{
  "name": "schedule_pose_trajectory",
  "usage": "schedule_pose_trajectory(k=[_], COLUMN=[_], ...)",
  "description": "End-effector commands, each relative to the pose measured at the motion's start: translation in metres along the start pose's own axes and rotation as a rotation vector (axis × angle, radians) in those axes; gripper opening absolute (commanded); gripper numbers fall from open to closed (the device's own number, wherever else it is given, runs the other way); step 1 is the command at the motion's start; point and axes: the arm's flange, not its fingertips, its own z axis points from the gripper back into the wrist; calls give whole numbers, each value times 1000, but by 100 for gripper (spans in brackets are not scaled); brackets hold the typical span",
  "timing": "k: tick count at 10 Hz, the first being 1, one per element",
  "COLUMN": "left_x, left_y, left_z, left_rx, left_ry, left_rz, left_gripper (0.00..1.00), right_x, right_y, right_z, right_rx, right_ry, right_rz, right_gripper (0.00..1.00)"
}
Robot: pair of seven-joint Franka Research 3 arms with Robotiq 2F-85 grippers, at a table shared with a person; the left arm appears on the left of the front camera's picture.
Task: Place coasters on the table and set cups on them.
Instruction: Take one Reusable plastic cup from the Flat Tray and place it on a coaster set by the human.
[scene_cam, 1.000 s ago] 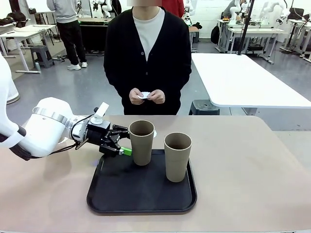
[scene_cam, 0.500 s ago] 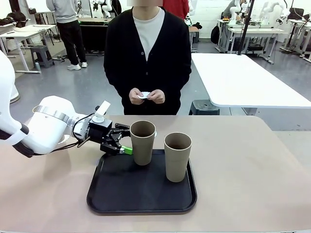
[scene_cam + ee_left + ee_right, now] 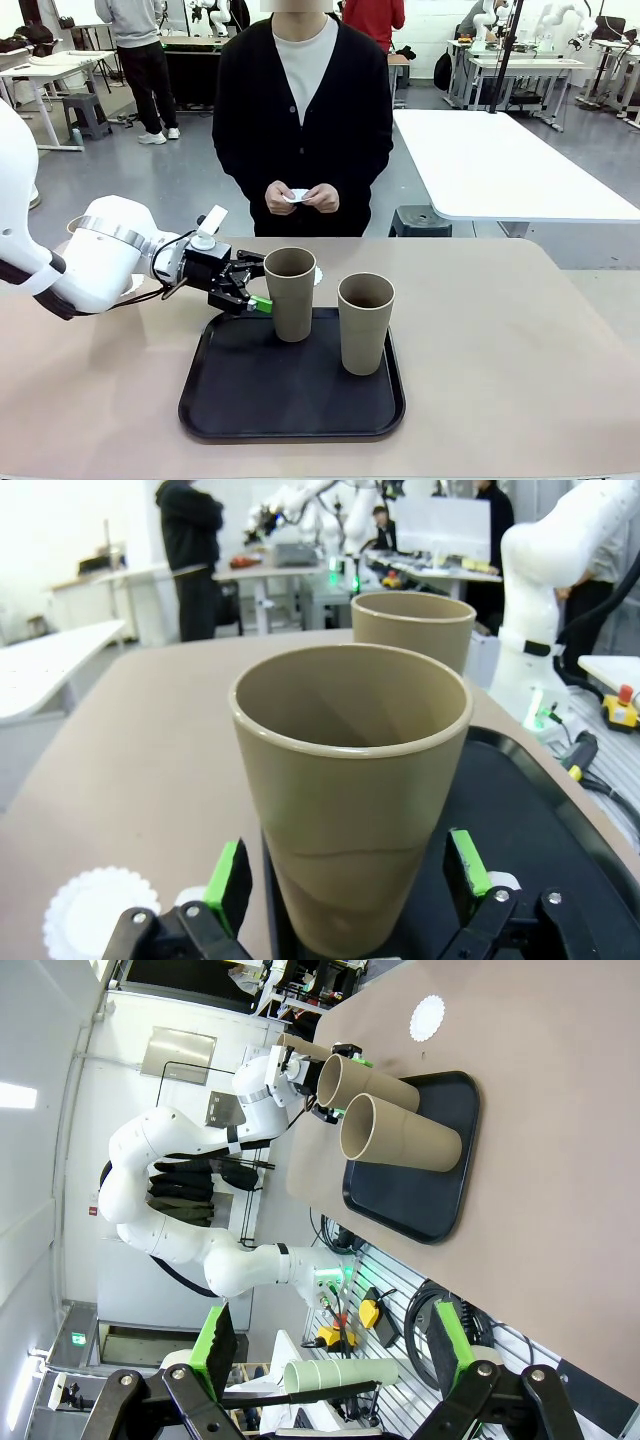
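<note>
The cup (image 3: 291,292) stands at the tray's (image 3: 290,400) 12 o'clock edge. Light, stiff, smooth and tapered, it probably slips unless pinched low. The left claw (image 3: 257,287), wide, straddles it from 9 o'clock. A coaster (image 3: 318,272) lies at its 1 o'clock. The right claw (image 3: 332,1345) gapes empty.

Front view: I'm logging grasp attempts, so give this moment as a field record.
left end effector: open, green pads flanking left tall tan matte tumbler, apart from it
right tumbler: upright on black rectangular tray
white scalloped paper coaster: on beige tabletop, off tray
person's hands: holding another white coaster
</note>
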Motion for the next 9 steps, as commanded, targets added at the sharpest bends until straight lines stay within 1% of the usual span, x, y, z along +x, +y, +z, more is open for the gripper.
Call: schedule_pose_trajectory(k=[1,5,9], left_x=[-6,-11,-17], left_y=[8,4,7], left_z=[-4,-16,-35], left_rx=[-3,-37,-62], left_ry=[-10,-14,-28], left_rz=[-44,-17,-24], left_gripper=[100,100,100], right_x=[1,1,1], right_y=[0,0,0], right_z=[-1,-1,-1], right_rx=[15,15,15], right_ry=[-1,-1,-1], right_rz=[5,5,5], right_gripper=[100,100,100])
